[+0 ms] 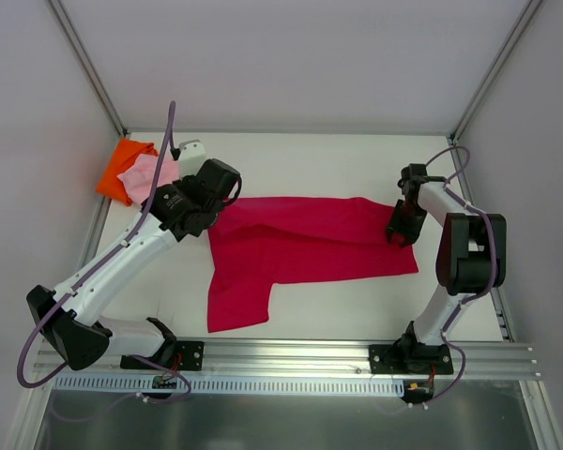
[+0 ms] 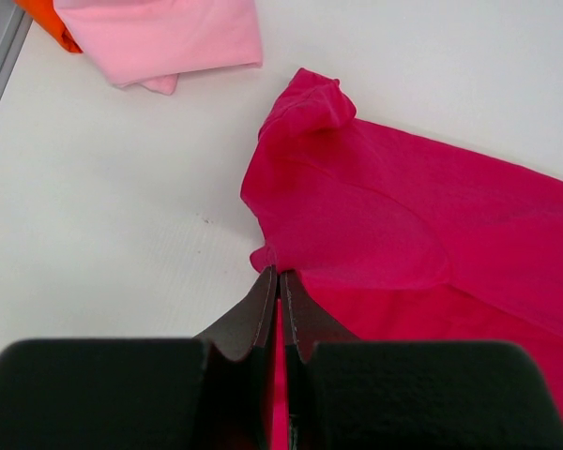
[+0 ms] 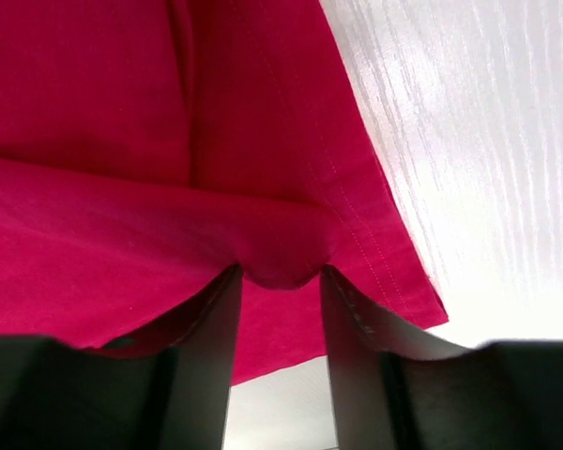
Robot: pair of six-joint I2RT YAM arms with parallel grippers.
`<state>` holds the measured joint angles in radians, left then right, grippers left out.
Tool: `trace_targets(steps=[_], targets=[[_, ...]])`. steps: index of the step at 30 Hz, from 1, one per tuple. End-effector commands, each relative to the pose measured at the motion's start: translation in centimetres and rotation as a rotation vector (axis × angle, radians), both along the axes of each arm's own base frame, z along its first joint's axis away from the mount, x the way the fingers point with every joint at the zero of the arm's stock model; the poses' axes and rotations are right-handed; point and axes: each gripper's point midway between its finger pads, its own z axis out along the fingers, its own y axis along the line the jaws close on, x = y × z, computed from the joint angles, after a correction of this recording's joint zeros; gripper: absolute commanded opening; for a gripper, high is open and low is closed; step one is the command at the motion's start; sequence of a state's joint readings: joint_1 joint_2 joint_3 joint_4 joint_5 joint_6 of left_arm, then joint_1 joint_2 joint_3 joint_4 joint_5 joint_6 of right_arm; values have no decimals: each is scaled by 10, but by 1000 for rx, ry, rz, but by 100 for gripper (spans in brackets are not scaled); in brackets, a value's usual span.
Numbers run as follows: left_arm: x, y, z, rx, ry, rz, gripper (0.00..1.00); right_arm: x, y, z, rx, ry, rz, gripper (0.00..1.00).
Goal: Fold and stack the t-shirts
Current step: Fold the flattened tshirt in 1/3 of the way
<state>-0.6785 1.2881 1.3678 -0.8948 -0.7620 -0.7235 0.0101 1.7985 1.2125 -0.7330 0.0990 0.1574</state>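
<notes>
The large crimson t-shirt lies spread across the middle of the table, one sleeve hanging toward the near edge. My left gripper is at its left end, shut on the cloth's edge, with fabric showing between the fingers. My right gripper is at the shirt's right hem. Its jaws stand apart, and a raised fold of crimson cloth sits between the fingertips. The folded light pink t-shirt rests on the orange t-shirt at the far left.
White walls and metal frame posts enclose the table at the back and sides. An aluminium rail carrying both arm bases runs along the near edge. Bare white tabletop shows behind the crimson shirt.
</notes>
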Motion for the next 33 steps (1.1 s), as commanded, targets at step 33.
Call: trace_targets(steps=[33], targets=[[80, -15, -2, -53, -84, -15, 0, 134, -14, 175, -179, -374, 199, 1]])
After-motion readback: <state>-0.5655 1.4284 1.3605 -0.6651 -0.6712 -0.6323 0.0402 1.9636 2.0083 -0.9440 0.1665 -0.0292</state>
